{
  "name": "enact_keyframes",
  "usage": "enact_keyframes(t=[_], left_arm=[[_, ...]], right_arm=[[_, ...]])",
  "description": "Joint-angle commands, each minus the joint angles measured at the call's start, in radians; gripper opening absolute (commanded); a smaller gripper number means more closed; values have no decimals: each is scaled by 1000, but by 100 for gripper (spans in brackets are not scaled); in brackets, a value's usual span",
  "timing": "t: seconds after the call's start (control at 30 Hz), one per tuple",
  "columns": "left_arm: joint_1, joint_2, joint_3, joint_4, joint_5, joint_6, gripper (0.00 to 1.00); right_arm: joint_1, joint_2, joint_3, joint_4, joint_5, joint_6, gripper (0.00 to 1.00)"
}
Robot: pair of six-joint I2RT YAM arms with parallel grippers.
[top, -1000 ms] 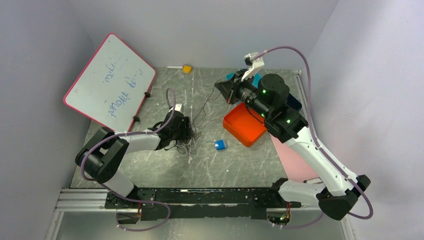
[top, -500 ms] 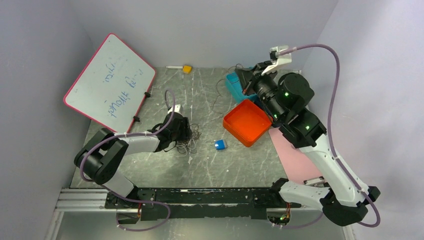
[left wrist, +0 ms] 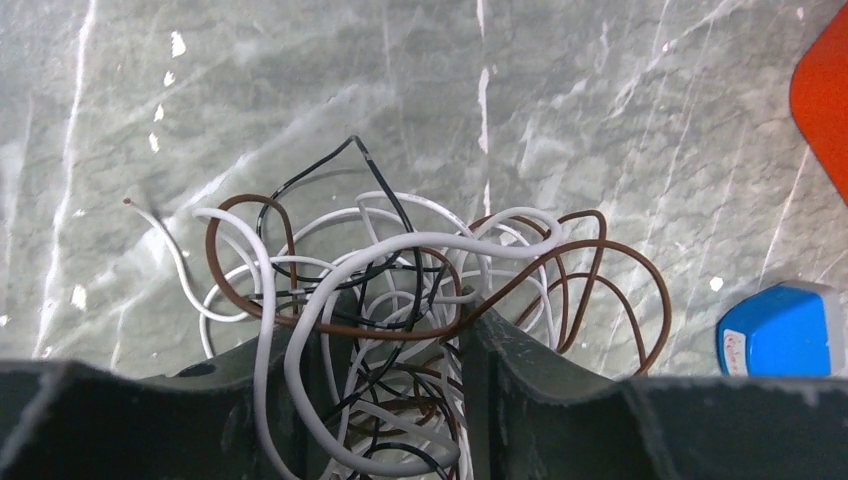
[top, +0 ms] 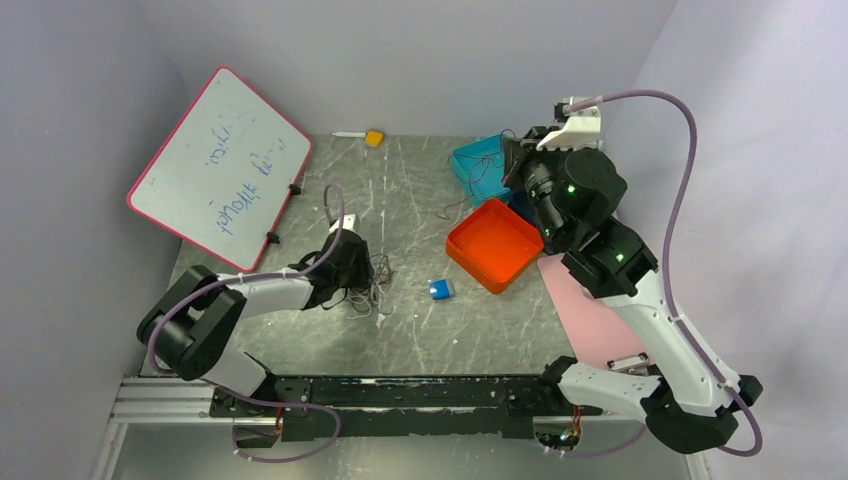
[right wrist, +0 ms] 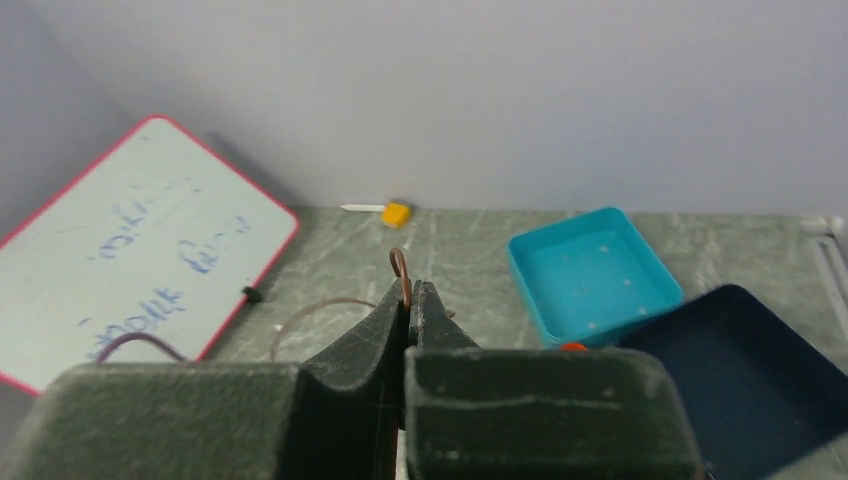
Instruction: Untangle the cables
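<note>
The cables lie as a hand-sized tangle of white, brown and black wires on the grey table, left of centre. My left gripper is down on the tangle. It is open, its jaws straddling a loose bundle of wires that are not squeezed. My right gripper is raised at the back right, over the teal tray. It is shut on a thin brown cable, whose end curls up above the tips. The rest of that cable trails down towards the table.
An orange tray sits right of centre, with a teal tray behind it and a dark blue tray beside that. A small blue block lies near the tangle. A whiteboard leans at the left; a yellow block sits at the back.
My right arm has swung back and to the right, from left of the teal tray to over it, drawing the brown cable away from the tangle. My left gripper has narrowed and shifted slightly left.
</note>
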Motion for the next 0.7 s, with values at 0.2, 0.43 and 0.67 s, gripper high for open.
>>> enact_keyframes(t=[0.2,0.43,0.67], left_arm=[[-4,-121,-22,-116,-11,13,46],[-5,-192,-26,-160,-5,26,47],[-5,-246,-26,-187,21,40,49]], right_arm=[[-49,65,-67,-104,229,74,0],[-331,109,-178,-116,-45,141,0],[-436,166,-312,-52,-167,155,0]])
